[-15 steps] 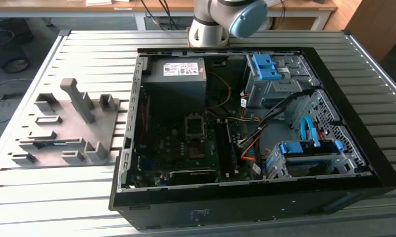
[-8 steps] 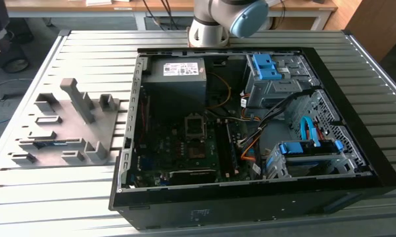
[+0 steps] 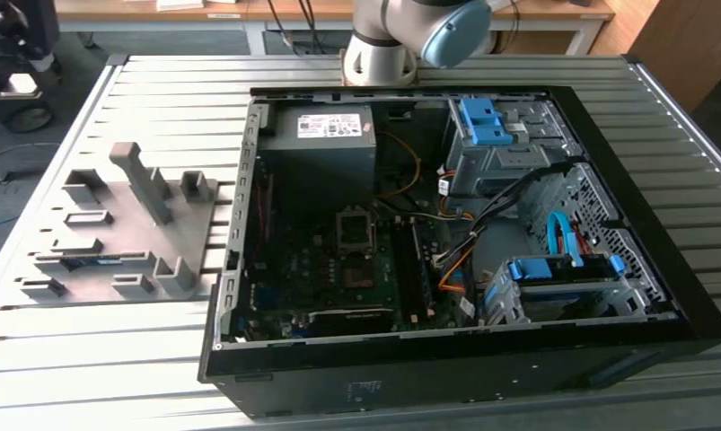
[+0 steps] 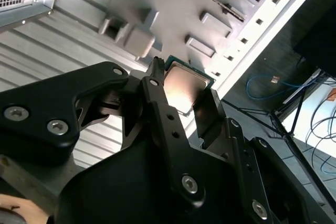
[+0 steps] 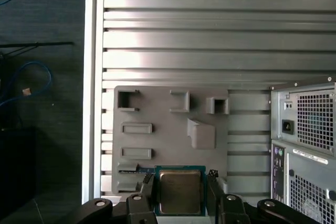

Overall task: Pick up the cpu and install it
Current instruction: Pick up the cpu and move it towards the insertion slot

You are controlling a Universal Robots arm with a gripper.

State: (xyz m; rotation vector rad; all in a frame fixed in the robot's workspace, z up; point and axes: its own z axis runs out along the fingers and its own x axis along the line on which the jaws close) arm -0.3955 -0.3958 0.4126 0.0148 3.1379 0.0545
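1. Gripper (image 5: 180,184): black and two-fingered, seen in both wrist views (image 4: 182,82). The jaws are drawn in to the width of the chip and clamp it, holding nothing else.
2. Cpu (image 5: 180,191): a small flat square chip with a silvery-grey metal top and a green board edge showing round it. It is held between the fingers (image 5: 148,191), with one finger against each of two opposite sides. Its far edge reaches just past the fingertips, and the metal top faces both wrist cameras. In the second wrist view the cpu (image 4: 185,85) catches a bright reflection.
3. Fixture plate (image 5: 168,124): grey, with raised holders and shallow pockets. It lies flat on the table just beside the computer case, on the exterior view's left (image 3: 120,233). In the second wrist view the plate (image 4: 173,3) shows beyond the chip and apart from it.
4. Table (image 3: 156,99): slotted aluminium, carrying both the plate and the case.
5. Computer case (image 3: 456,377): a black tower laid on its side with the side panel off.
   - Power-supply box (image 3: 324,144): grey, at the far end of the case.
   - Motherboard (image 3: 324,278): dark, on the case floor nearer the plate.
   - Drive cages (image 3: 492,126): with blue fittings, on the exterior view's right.
   - In the first wrist view the case's perforated rear panel (image 5: 304,145) stands beside the plate.
6. Arm (image 3: 396,36): its grey base stands on the table behind the case.
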